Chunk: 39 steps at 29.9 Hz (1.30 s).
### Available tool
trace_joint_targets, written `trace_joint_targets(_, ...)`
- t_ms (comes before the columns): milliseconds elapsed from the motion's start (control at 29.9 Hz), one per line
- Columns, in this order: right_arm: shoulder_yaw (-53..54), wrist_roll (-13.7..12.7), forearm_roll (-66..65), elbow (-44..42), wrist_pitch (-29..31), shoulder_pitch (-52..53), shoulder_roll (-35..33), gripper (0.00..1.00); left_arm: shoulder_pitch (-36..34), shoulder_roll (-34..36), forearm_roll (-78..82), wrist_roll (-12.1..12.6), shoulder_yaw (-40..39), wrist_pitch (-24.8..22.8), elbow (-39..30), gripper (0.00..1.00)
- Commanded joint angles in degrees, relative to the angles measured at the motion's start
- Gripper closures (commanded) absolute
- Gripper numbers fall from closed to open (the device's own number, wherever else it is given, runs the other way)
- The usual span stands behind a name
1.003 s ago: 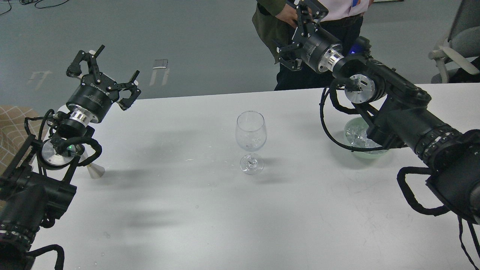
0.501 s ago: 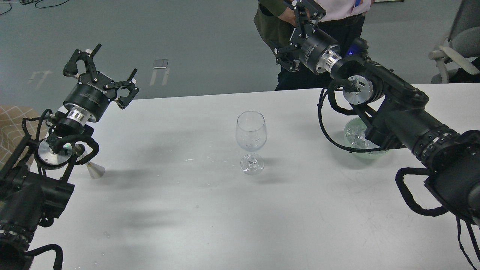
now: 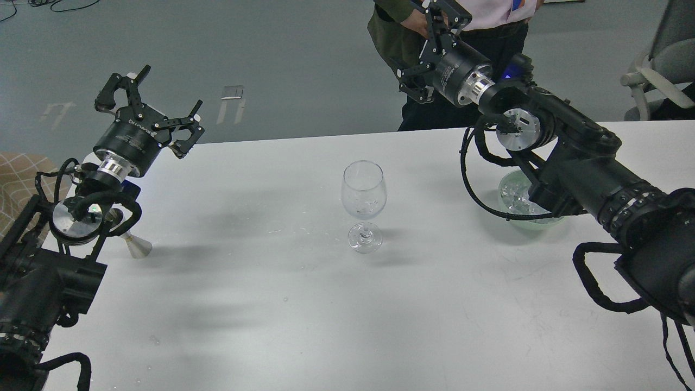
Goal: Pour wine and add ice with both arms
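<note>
The white table (image 3: 304,304) fills most of my view, and my two black arms reach over it from either side. My right arm (image 3: 586,168) comes in from the lower right and stretches toward the far edge, its thick forearm crossing over a pale green bowl (image 3: 535,224). My left arm (image 3: 59,239) rises along the left edge of the table. A person (image 3: 461,54) in dark trousers stands beyond the far edge.

My right pincer (image 3: 421,51) is raised off the table in front of that person; its fingers are spread wide. My left pincer (image 3: 149,100) hangs above the table's far left corner with its fingers spread wide, pinching nothing.

A clear wine glass (image 3: 364,203) stands upright near the middle of the table, well apart from both pincers. A small pale cone-shaped base (image 3: 138,248) shows beneath my left arm.

The ice (image 3: 516,196) lies heaped in the green bowl, partly hidden by my right forearm.
</note>
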Motion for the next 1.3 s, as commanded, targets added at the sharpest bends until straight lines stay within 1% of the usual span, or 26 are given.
trace_joint_targets(0, 0.0, 0.0, 0.0, 0.0, 0.03, -0.09, -0.01, 0.0, -0.1, 0.46, 0.24, 0.02, 0.38, 0.0, 0.0, 0.02)
trace_joint_targets(301, 0.0, 0.0, -0.09, 0.0, 0.03, 0.0, 0.08, 0.0, -0.18, 0.99, 0.68, -0.24, 0.73, 0.0, -0.69, 0.02)
trace_joint_targets(501, 0.0, 0.0, -0.09, 0.09, 0.03, 0.0, -0.19, 0.0, 0.43, 5.28, 0.07, 0.11, 0.91, 0.14, -5.26, 0.02)
trace_joint_targets(535, -0.09, 0.0, -0.09, 0.09, -0.05, -0.09, -0.27, 0.0, 1.21, 7.03, -0.19, 0.2, 0.73, 1.36, -6.84, 0.02)
trace_joint_targets(635, -0.09, 0.0, -0.09, 0.09, 0.03, -0.18, -0.36, 0.0, 3.76, 10.47, -0.37, 0.64, 0.12, 2.51, -10.27, 0.02)
trace_joint_targets(702, -0.09, 0.0, -0.09, 0.17, -0.06, -0.35, -0.36, 0.0, 7.88, 15.11, -3.16, 1.86, -0.15, 2.69, -15.61, 0.02)
trace_joint_targets(836, -0.09, 0.0, -0.09, 0.18, -0.06, -0.35, -0.36, 0.0, 14.83, 19.96, -11.25, 2.22, -2.52, 3.48, -20.29, 0.02)
trace_joint_targets(902, -0.09, 0.0, -0.09, 0.18, -0.06, -0.35, -0.36, 0.0, 21.14, 22.25, -15.39, 2.48, -6.02, 5.76, -24.58, 0.02)
trace_joint_targets(936, -0.09, 0.0, -0.09, 0.18, -0.06, -0.35, -0.36, 0.0, 23.0, 22.69, -16.01, 2.57, -6.91, 6.11, -25.82, 0.02)
trace_joint_targets(969, -0.09, 0.0, -0.18, 0.09, -0.06, -0.35, -0.36, 0.0, 26.67, 23.13, -16.71, 3.27, -9.27, 6.29, -27.84, 0.03)
trace_joint_targets(1036, -0.18, 0.0, -0.18, 0.09, -0.06, -0.35, -0.36, 0.0, 30.47, 23.05, -17.59, 4.5, -11.74, 6.29, -29.61, 0.03)
trace_joint_targets(1103, -0.27, 0.0, -0.18, 0.0, -0.06, -0.35, -0.19, 0.0, 37.75, 22.09, -20.83, 8.62, -16.21, 7.34, -33.46, 0.05)
trace_joint_targets(1170, -0.27, 0.0, -0.26, 0.0, -0.06, -0.44, -0.19, 0.0, 41.8, 20.42, -23.73, 10.04, -17.98, 9.97, -35.75, 0.05)
trace_joint_targets(1270, -0.27, 0.0, -0.26, 0.0, -0.06, -0.53, -0.19, 0.0, 45.33, 17.87, -24.19, 10.31, -19.04, 11.21, -36.38, 0.05)
